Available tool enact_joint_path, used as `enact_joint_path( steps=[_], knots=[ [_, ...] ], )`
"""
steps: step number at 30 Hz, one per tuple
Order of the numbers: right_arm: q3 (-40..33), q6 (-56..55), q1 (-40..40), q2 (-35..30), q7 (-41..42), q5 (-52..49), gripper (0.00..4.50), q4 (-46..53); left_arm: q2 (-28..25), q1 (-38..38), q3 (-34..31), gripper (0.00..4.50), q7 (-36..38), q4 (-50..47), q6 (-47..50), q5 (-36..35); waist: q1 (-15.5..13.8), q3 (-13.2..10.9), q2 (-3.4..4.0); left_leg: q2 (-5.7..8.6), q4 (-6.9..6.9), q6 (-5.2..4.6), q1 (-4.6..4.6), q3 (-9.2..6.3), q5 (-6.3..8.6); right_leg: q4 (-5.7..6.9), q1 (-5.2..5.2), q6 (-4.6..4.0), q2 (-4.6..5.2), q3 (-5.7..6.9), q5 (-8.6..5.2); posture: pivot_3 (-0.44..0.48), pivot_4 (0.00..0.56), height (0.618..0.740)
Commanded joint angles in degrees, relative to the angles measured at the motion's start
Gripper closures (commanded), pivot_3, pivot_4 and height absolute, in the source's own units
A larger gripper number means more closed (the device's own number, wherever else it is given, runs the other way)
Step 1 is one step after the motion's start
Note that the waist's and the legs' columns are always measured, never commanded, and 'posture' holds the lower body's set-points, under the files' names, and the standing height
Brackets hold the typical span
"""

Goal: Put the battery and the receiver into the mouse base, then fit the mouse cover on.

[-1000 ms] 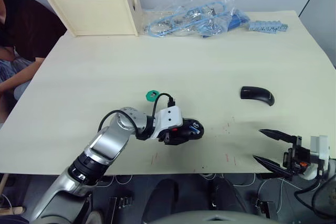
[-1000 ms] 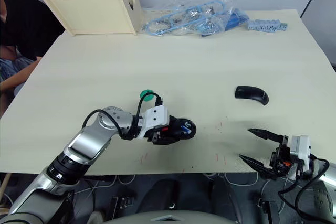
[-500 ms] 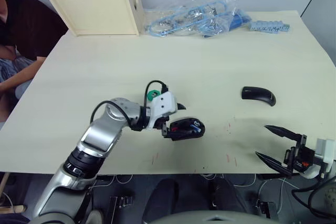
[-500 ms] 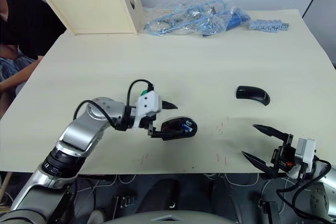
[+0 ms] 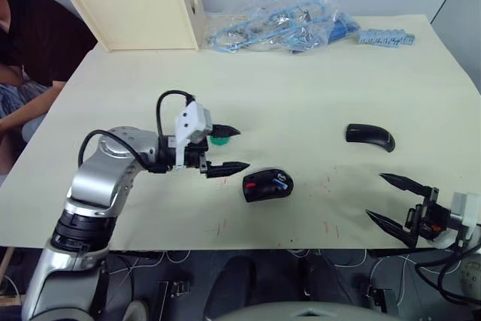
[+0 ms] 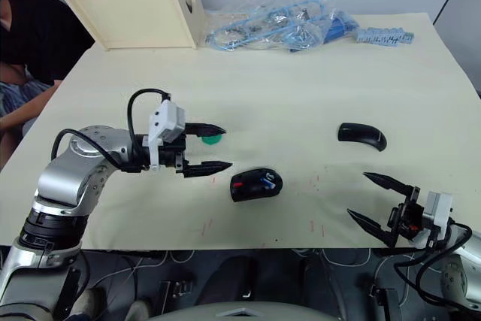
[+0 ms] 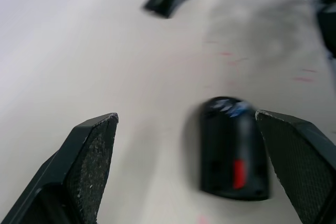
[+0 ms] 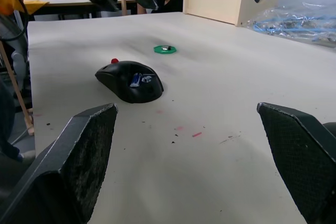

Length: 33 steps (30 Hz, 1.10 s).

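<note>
Lying well apart from the other parts, the plain glossy black arched mouse cover (image 5: 369,137) rests on the pale matte table (image 5: 301,88), on the robot's right side, and the right gripper (image 5: 398,201) hangs just inside the near table edge, close to it. So I judge the right arm is the nearer one for taking the cover; its long axis runs roughly left to right across the table.

The black oval mouse base (image 5: 267,184) with the red patch sits near the front middle of the table. In its open top a small silver-and-blue cylinder, the battery (image 5: 279,181), seems to be lying already. I cannot see the receiver clearly.

The left gripper (image 5: 228,149) is beside the base, on the robot's left of it, not touching, with its two black pointed fingers spread and nothing between them. A flat green round disc (image 5: 218,139) lies close to its far finger. The right gripper's fingers are also spread wide and empty.
</note>
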<state>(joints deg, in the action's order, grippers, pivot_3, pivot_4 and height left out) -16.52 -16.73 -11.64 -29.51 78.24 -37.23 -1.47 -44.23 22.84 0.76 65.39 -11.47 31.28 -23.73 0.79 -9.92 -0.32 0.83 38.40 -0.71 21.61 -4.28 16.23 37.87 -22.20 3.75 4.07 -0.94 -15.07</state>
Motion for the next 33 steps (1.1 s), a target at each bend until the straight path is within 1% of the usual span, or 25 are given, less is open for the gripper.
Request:
enact_joint_path(
  steps=[1, 5, 7, 10, 16, 19, 21, 22, 23, 24, 25, 29, 33],
  knots=[
    [-1.53, -1.12, 0.30, 0.08, 0.46, -1.13, 0.00, -0.12, 0.88, -1.89, -3.10, 0.03, -1.92, 3.05, -4.72, 0.40, 0.01, -0.01, 0.00, 0.00, 0.00, 0.00, 0.00, 0.01, 0.00, 0.00, 0.00, 0.00, 0.00, -0.02, 0.00, 0.000, 0.150, 0.740],
    [-1.41, -1.11, 0.69, 0.35, 0.46, -1.28, 0.00, -0.42, 3.66, -2.51, -6.43, 0.03, -7.12, 9.98, -9.96, 1.81, -0.08, -0.01, 0.00, -0.01, 0.01, 0.01, 0.00, 0.00, 0.00, 0.01, 0.00, 0.00, 0.02, 0.00, 0.00, 0.000, 0.150, 0.740],
    [-1.32, -1.16, 0.78, 0.51, 0.28, -1.06, 0.00, -0.49, 5.16, -1.78, -7.56, 0.03, -11.28, 14.19, -14.38, 4.40, -0.09, -0.01, 0.00, 0.00, 0.01, 0.01, -0.01, -0.03, 0.00, 0.03, 0.00, -0.01, 0.02, 0.02, 0.01, 0.000, 0.150, 0.740],
    [-1.07, -1.19, 0.79, 0.76, 0.05, -0.75, 0.00, -0.37, 5.99, -1.33, -7.52, 0.03, -14.74, 18.04, -18.45, 7.43, -0.11, -0.01, 0.00, 0.02, 0.01, 0.01, 0.00, -0.03, 0.00, 0.02, 0.00, -0.01, 0.02, 0.02, 0.02, 0.000, 0.150, 0.740],
    [-0.71, -0.85, 0.81, 0.82, -0.54, -0.40, 0.00, 0.47, 7.73, -1.58, -6.03, 0.03, -18.04, 18.92, -17.86, 9.03, -0.12, -0.01, 0.00, 0.01, 0.01, 0.02, 0.02, -0.02, 0.00, 0.00, -0.01, 0.00, 0.05, 0.02, 0.02, 0.000, 0.150, 0.740],
    [-0.55, -0.60, 0.75, 0.64, -0.71, -0.28, 0.00, 0.97, 8.59, -1.27, -5.65, 0.03, -17.86, 17.16, -15.44, 7.73, -0.10, -0.01, 0.00, 0.02, 0.01, 0.02, 0.01, -0.02, 0.00, 0.03, -0.01, 0.00, 0.05, 0.02, 0.02, 0.000, 0.150, 0.740],
    [-0.58, -0.37, 0.70, 0.44, -0.84, -0.34, 0.00, 1.28, 8.77, -1.05, -5.33, 0.54, -18.16, 15.80, -13.74, 7.59, -0.08, -0.01, 0.00, 0.02, 0.01, 0.02, 0.01, -0.02, 0.00, 0.05, -0.01, 0.00, 0.04, 0.02, 0.02, 0.000, 0.150, 0.740],
    [-0.65, -0.20, 0.70, 0.28, -0.87, -0.41, 0.00, 1.36, 8.70, -0.97, -4.94, 0.89, -18.48, 14.90, -12.78, 7.86, -0.08, -0.01, 0.00, 0.02, 0.01, 0.02, 0.00, -0.02, 0.00, 0.05, -0.01, 0.00, 0.04, 0.02, 0.02, 0.000, 0.150, 0.740],
    [-0.69, -0.02, 0.72, 0.12, -0.90, -0.43, 0.00, 1.42, 8.73, -0.80, -4.69, 1.14, -19.02, 13.98, -11.34, 7.93, -0.08, -0.01, 0.00, 0.02, 0.01, 0.02, 0.00, -0.02, 0.00, 0.05, -0.01, 0.00, 0.04, 0.02, 0.02, 0.000, 0.150, 0.740],
    [-0.79, 0.19, 0.80, -0.08, -0.86, -0.53, 0.00, 1.41, 8.86, -0.57, -4.55, 1.74, -19.67, 13.08, -9.76, 7.88, -0.07, -0.01, 0.00, 0.02, 0.01, 0.02, 0.00, -0.02, 0.00, 0.05, -0.01, 0.00, 0.04, 0.02, 0.02, 0.000, 0.150, 0.740],
    [-0.90, 0.43, 0.87, -0.32, -0.84, -0.63, 0.00, 1.44, 9.00, -0.29, -4.41, 2.17, -20.12, 12.13, -7.78, 7.56, -0.07, -0.01, 0.00, 0.02, 0.01, 0.02, 0.00, -0.02, 0.00, 0.05, -0.01, 0.00, 0.04, 0.02, 0.02, 0.000, 0.150, 0.740],
    [-1.20, 1.81, 1.04, -1.31, -0.98, -1.22, 0.00, 2.15, 9.46, -1.10, -2.95, 2.17, -22.45, 7.02, -3.21, 8.19, -0.07, -0.01, 0.00, 0.02, 0.01, 0.02, 0.01, -0.02, 0.00, 0.04, -0.01, 0.00, 0.05, 0.01, 0.02, 0.000, 0.150, 0.740],
    [-1.43, 2.88, 0.79, -1.95, -1.06, -1.81, 0.00, 2.97, 10.40, -2.43, -3.32, 2.17, -24.84, 4.53, -0.35, 7.86, 0.03, -0.01, 0.00, 0.01, 0.01, 0.02, 0.01, -0.03, 0.00, 0.03, -0.01, 0.00, 0.04, 0.02, 0.02, 0.000, 0.150, 0.740]
  ],
)
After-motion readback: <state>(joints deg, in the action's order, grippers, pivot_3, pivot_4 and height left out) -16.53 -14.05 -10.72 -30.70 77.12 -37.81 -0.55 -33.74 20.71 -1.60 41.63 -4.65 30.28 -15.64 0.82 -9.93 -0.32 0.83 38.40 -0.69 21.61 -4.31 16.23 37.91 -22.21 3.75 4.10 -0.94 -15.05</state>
